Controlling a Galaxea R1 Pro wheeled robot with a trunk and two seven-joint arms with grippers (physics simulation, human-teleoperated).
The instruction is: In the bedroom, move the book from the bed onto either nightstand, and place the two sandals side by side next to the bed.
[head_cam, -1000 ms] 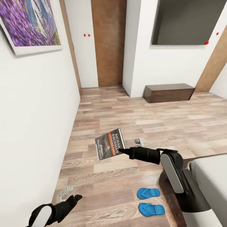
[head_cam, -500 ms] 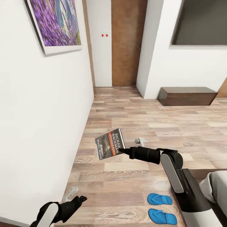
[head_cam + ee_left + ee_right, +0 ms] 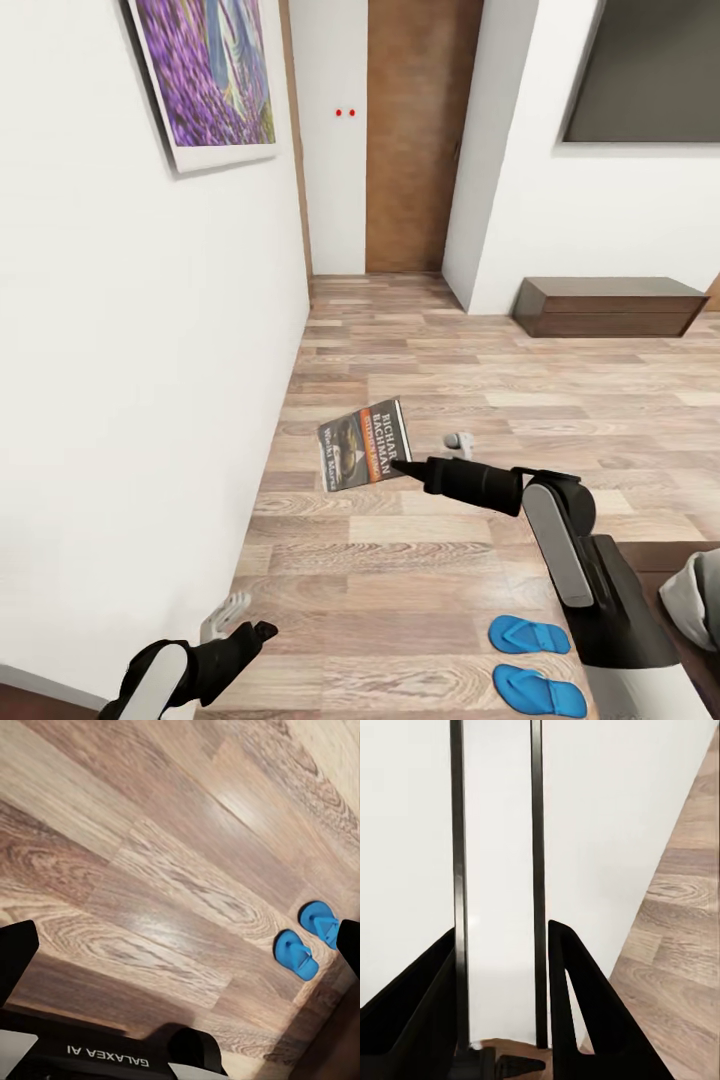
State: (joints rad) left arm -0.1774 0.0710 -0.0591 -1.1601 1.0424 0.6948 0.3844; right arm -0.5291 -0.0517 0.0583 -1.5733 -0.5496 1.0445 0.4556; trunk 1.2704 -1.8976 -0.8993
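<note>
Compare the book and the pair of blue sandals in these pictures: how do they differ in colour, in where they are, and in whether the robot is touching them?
The book has a dark cover with orange and white lettering; the sandals are plain bright blue. The book is held in the air, tilted, clamped by the right gripper; the sandals lie flat on the wood floor, side by side. No gripper touches the sandals. Both are thin, flat things.

We reach our right arm forward, its gripper (image 3: 400, 466) clamped on the book (image 3: 364, 445), while our left gripper (image 3: 240, 627) hangs low, fingers spread.
</note>
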